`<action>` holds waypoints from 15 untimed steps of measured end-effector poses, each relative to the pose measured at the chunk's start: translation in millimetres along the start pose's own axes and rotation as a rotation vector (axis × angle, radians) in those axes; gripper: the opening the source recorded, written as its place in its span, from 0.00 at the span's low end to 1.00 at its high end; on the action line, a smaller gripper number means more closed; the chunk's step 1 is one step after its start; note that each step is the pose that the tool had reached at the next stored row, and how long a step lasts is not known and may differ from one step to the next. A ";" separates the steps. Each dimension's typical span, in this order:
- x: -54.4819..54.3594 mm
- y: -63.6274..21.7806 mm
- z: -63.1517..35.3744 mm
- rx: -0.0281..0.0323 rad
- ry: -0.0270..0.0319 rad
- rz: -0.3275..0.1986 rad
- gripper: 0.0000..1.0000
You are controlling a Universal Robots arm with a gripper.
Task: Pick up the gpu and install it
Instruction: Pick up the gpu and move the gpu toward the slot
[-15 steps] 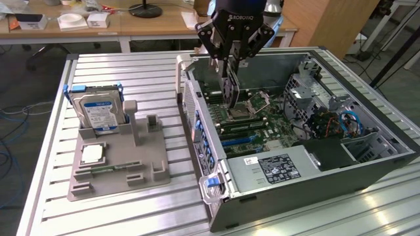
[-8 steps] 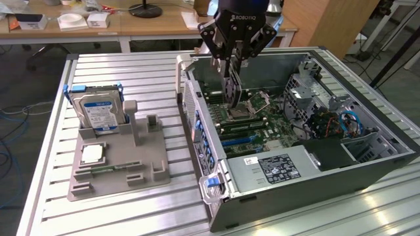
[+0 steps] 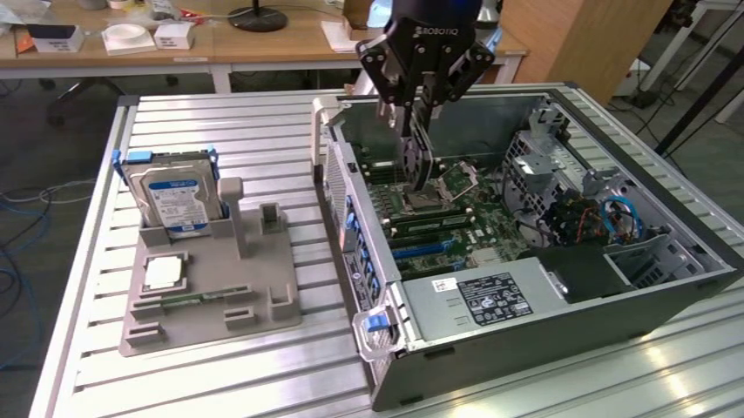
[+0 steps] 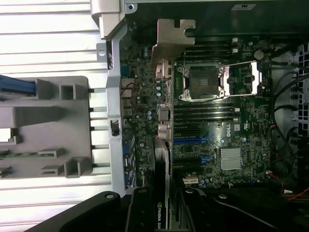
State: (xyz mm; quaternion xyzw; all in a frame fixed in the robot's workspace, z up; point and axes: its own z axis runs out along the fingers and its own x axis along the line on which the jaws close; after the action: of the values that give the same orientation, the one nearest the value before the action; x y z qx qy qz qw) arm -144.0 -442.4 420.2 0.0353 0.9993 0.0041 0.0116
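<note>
On the exterior view's left, a grey fixture (image 3: 209, 322) is set on the slatted table (image 3: 233, 131). A hard drive (image 3: 174, 196) is stood upright in its slot, and a processor chip (image 3: 163, 273) and memory stick (image 3: 192, 299) are laid in recesses, presumably presented for picking. Further right, the gpu (image 3: 416, 161) is clamped edge-down in the narrowed gripper (image 3: 419, 109) and hung inside the open computer case (image 3: 558, 348) above the motherboard (image 3: 465, 218), seemingly to meet a slot.

ROBOTIQ on the tool (image 3: 419, 103), NVIDIA on the gpu (image 4: 159, 213), Dell mark on the motherboard (image 4: 234, 126)
</note>
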 end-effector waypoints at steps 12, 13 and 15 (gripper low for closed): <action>-2.9 0.2 0.1 0.0000 0.0000 0.000 0.26; -2.9 0.2 0.1 0.0000 0.0000 0.000 0.26; -2.9 0.2 0.1 0.0000 0.0000 0.000 0.26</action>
State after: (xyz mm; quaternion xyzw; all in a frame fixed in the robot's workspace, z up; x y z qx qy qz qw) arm -141.2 -442.4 420.2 0.0354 0.9993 0.0040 0.0116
